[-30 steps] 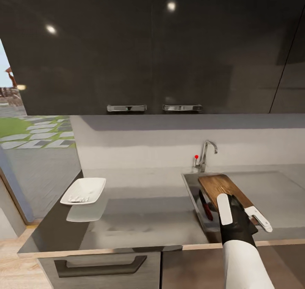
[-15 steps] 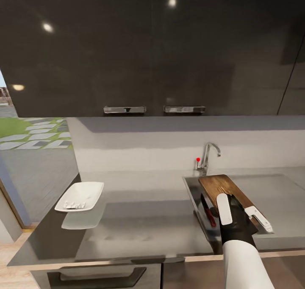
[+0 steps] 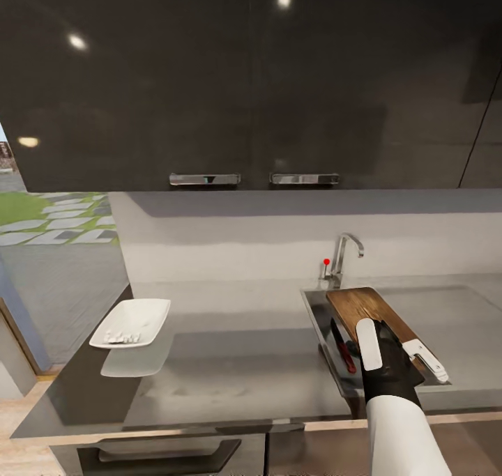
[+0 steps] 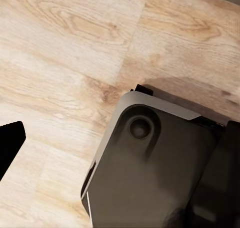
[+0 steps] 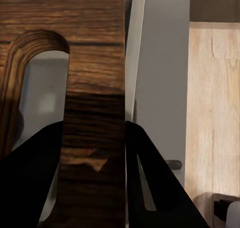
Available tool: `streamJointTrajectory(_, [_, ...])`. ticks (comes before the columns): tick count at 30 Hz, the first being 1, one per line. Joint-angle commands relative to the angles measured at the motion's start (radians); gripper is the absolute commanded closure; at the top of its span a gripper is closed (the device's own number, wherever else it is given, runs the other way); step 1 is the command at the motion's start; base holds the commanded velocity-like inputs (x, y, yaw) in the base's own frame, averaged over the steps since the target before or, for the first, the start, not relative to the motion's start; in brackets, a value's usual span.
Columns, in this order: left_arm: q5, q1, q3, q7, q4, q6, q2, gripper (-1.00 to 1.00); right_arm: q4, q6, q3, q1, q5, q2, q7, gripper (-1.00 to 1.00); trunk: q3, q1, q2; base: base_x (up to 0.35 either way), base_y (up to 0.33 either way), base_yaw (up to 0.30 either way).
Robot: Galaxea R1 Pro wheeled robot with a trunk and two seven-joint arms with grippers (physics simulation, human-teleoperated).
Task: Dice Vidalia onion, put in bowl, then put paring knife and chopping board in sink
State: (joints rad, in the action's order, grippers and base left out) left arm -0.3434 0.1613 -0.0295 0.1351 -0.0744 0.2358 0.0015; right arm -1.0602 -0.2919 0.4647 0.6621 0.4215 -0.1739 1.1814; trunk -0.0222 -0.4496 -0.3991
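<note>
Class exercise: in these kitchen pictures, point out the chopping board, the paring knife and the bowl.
chopping board (image 3: 359, 306): head view, bare wood of its far half over the sink.
paring knife (image 3: 346, 357): head view, its red handle inside the sink.
bowl (image 3: 143, 313): head view, bare white inside, on the countertop.

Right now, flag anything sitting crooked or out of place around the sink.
The chopping board is not flat: the right gripper is shut on its handle end, holding it slanted over the sink. The paring knife already lies inside the basin. The bowl sits close to the countertop's left end. Nothing looks spilled or broken.
</note>
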Motion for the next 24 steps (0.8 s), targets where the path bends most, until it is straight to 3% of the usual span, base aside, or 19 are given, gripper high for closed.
streamJointTrajectory(1, [0.000, 0.001, -0.003, 0.000, -0.004, 0.007, 0.000, -1.00, -0.001, -0.010, 0.002, 0.001, 0.000, -0.001, 0.003, 1.00, 0.002, 0.000, -0.001, 0.000, 0.000, 0.000])
streamJointTrajectory(12, [0.001, 0.001, -0.003, 0.000, -0.004, 0.007, 0.000, -1.00, 0.000, -0.010, 0.002, 0.001, 0.000, -0.001, 0.003, 1.00, 0.006, 0.000, -0.001, 0.126, 0.000, 0.000])
streamJointTrajectory(24, [0.001, 0.001, -0.003, 0.000, -0.004, 0.007, 0.000, -1.00, 0.000, -0.010, 0.002, 0.000, 0.000, -0.001, 0.001, 1.00, 0.006, 0.000, -0.001, 0.036, 0.000, 0.000])
